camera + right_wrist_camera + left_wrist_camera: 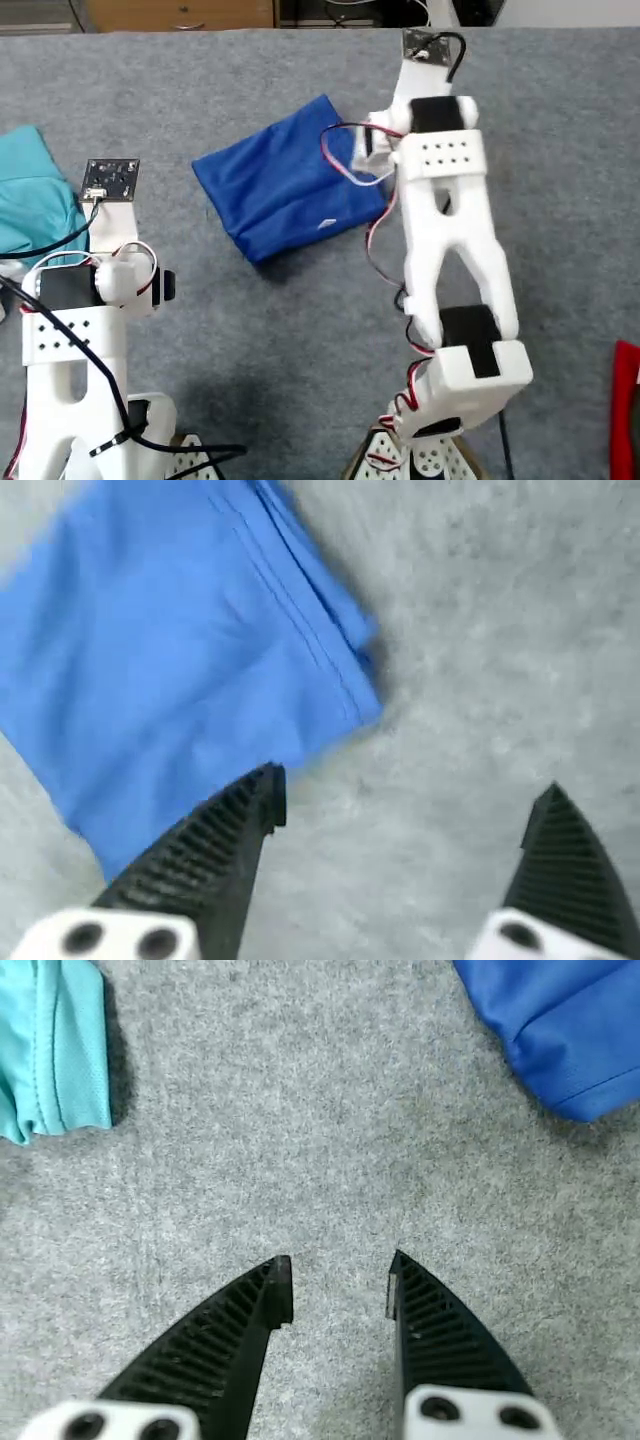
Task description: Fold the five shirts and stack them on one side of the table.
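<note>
A folded blue shirt (285, 185) lies on the grey table near the middle. My right gripper (410, 795) hovers open well above the table by one edge of the blue shirt (190, 650), jaws set wide, one finger over the cloth and nothing held. The right arm (445, 170) stretches up the table beside the shirt. A teal shirt (30, 190) lies at the table's left edge. My left gripper (340, 1280) is open over bare table, between the teal shirt (55, 1050) and the blue shirt (560, 1030), touching neither. The left arm (80, 300) stands at the front left.
A red cloth (625, 410) shows at the right edge of the table (250, 340). Wooden furniture (180, 12) stands behind the far edge. Bare grey surface lies in front of the blue shirt and at the far right.
</note>
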Motion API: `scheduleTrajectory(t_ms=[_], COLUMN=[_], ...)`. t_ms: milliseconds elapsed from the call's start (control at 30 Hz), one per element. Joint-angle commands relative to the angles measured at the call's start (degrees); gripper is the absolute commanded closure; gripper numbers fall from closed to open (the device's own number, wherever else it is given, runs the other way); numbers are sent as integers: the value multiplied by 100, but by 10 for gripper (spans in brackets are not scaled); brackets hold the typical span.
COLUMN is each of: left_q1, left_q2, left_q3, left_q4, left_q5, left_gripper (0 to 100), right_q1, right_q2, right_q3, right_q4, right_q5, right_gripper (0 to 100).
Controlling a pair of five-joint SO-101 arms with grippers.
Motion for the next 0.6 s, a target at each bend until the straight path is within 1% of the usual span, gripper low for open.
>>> scheduleTrajectory(t_ms=[0,133,267,367,500,567], left_q1=[0,0,-44,-35,-18,-35], left_q2=[-66,-66,-66,-66,-57,-57], left_q3=[-26,-26,-26,-53,-44,-26], left_q4=[-18,9,26,114,141,149], left_q5=[-26,-26,-35,-35,-44,-176], left_gripper=[828,828,828,828,828,828], right_q1=[-312,-681,-716,-716,-699,-681], right_q2=[251,831,1429,1798,2264,2536], right_q3=[-13,-242,-470,-690,-1024,-1262], right_q4=[-598,-1073,-1477,-1547,-1565,-1565], right_q5=[-1582,-2971,-3736,-3965,-4018,-4035], right_gripper=[624,624,627,627,627,627])
